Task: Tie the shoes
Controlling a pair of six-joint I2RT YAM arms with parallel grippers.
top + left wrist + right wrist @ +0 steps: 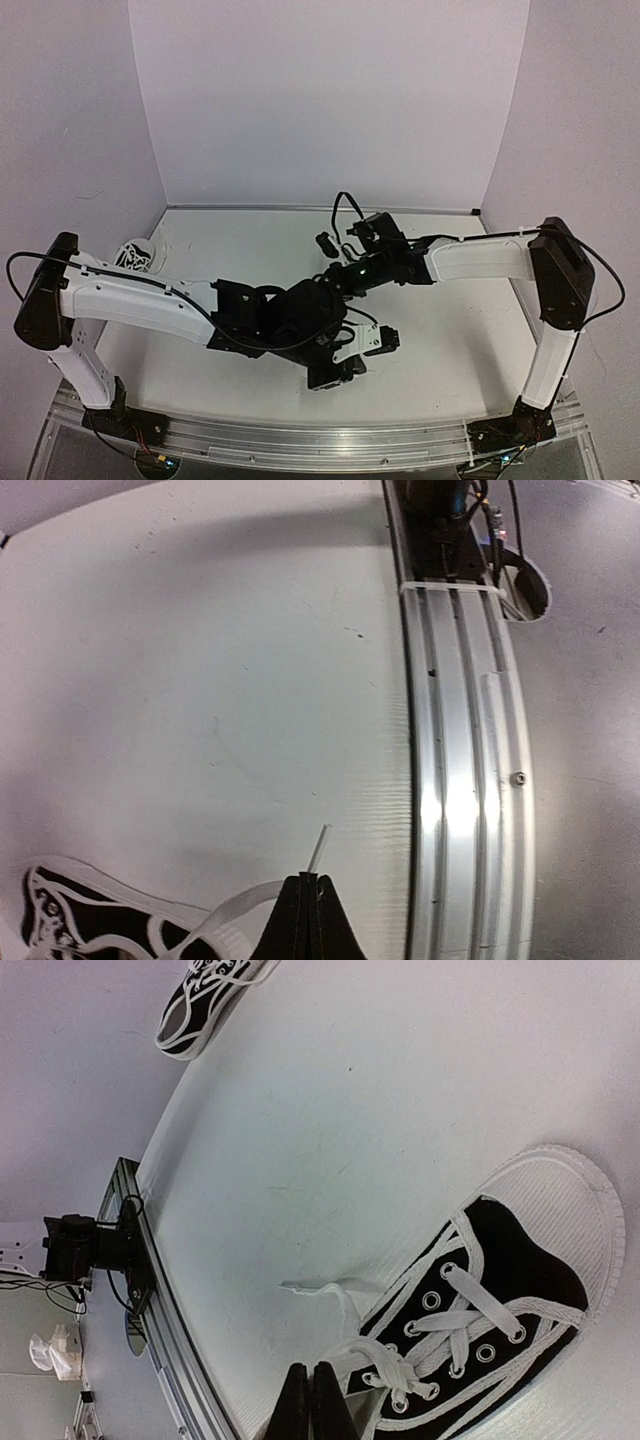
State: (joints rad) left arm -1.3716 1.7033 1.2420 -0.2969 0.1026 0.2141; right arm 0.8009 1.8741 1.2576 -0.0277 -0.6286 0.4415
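Lace pull on shoe (520,1270)
Left end effector (311,880) clamps lace end (320,842), likely for tension; right end effector (308,1372) closed, hold unclear.

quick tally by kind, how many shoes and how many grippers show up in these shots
shoes: 2, near shoe and far shoe
grippers: 2, left gripper pinching a lace end, and right gripper
total: 4

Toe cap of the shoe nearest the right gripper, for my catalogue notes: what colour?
White toe cap, ribbed, on a black upper; right wrist view shows it best.
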